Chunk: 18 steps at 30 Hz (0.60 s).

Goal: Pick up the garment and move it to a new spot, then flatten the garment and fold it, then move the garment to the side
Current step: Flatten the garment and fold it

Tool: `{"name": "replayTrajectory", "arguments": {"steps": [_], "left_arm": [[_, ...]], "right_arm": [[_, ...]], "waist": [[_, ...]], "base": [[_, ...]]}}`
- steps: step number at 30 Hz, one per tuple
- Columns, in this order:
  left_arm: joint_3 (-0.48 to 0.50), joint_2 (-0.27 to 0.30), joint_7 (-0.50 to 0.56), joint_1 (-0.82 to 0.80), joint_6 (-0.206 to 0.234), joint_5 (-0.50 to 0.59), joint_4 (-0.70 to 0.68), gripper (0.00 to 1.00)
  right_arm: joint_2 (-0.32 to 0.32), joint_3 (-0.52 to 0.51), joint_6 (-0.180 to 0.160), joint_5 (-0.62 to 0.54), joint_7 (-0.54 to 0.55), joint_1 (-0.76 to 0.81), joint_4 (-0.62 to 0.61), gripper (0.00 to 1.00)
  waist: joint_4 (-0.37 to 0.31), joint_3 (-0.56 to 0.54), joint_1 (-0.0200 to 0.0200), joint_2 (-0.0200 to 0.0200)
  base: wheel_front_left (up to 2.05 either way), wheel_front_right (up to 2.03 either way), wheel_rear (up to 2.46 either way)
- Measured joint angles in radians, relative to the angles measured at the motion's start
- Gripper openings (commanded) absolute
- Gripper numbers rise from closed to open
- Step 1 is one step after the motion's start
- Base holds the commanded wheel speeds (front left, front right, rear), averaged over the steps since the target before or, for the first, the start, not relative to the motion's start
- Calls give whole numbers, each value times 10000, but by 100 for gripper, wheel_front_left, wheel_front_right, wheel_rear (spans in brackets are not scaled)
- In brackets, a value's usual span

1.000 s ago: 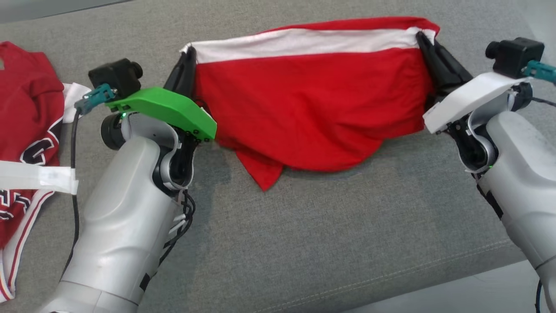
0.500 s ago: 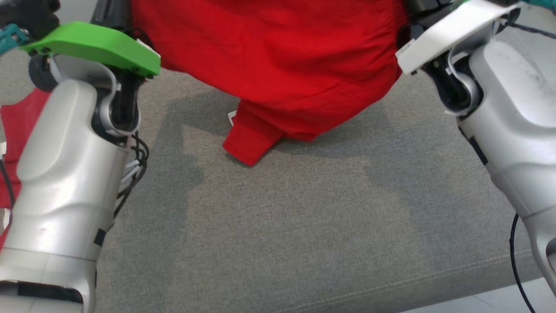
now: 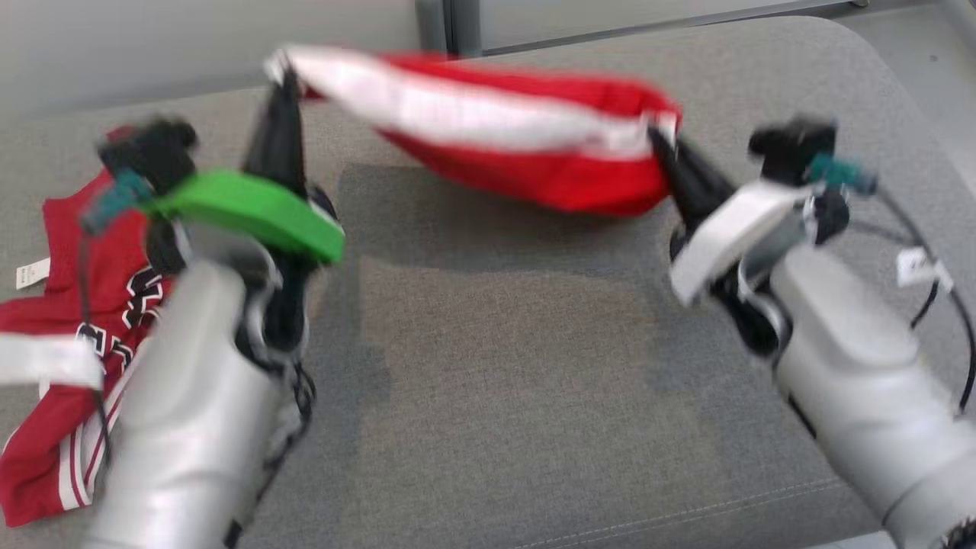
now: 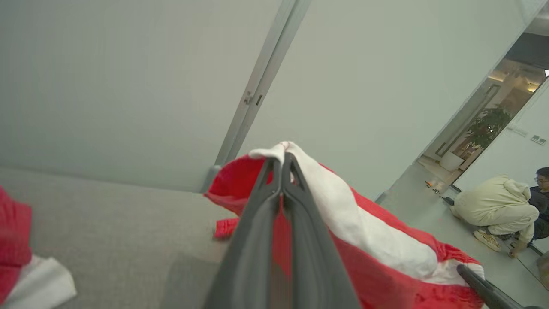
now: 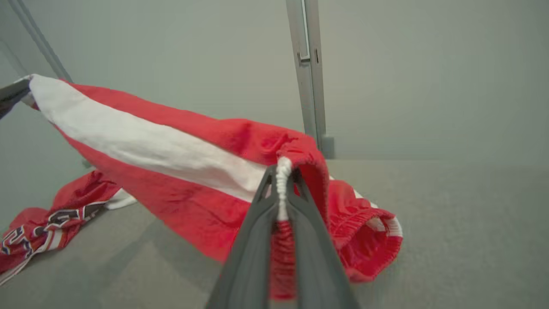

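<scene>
Left gripper (image 4: 283,159), fingers (image 4: 257,223) together, pinches a corner of the red-and-white garment (image 4: 364,223) over grey cushion (image 4: 107,223)

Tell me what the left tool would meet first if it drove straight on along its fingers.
Beyond the red-and-white fabric garment pinched in the left tool, probably the pale grey wall panel; depth is unclear.

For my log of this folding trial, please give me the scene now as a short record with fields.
Garment: red with a white band, held at both ends, stretched above the sofa
Left pincer: shut on one end of the garment
Right pincer: shut on the other end
Jersey: red, lies crumpled on the sofa at the robot's left, apart from the garment
Contact: cannot tell whether the garment's lower edge touches the sofa
Picture: head view blurred
</scene>
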Motion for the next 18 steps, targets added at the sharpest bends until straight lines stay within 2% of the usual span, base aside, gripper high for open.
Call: {"name": "replayTrajectory", "arguments": {"steps": [3,6,13,18], "left_arm": [[-562,-280,176,2241,-6,-364,288,0],[-1116,-332,297,3734,-180,-378,428,0],[-792,-42,-21,4916,-253,-380,63,0],[-476,456,-113,5908,-201,-374,-761,0]], "right_arm": [[-8,614,84,219,228,2065,439,0],[0,846,84,487,213,3243,548,0],[242,918,86,1114,134,4364,203,0],[6,1011,88,1352,123,5225,-401,0]], "waist": [[101,32,0,0],[231,43,-1,0],[262,-207,-1,0],[-10,-373,0,0]], "base": [[0,0,0],[0,0,0],[0,0,0],[0,0,0]]}}
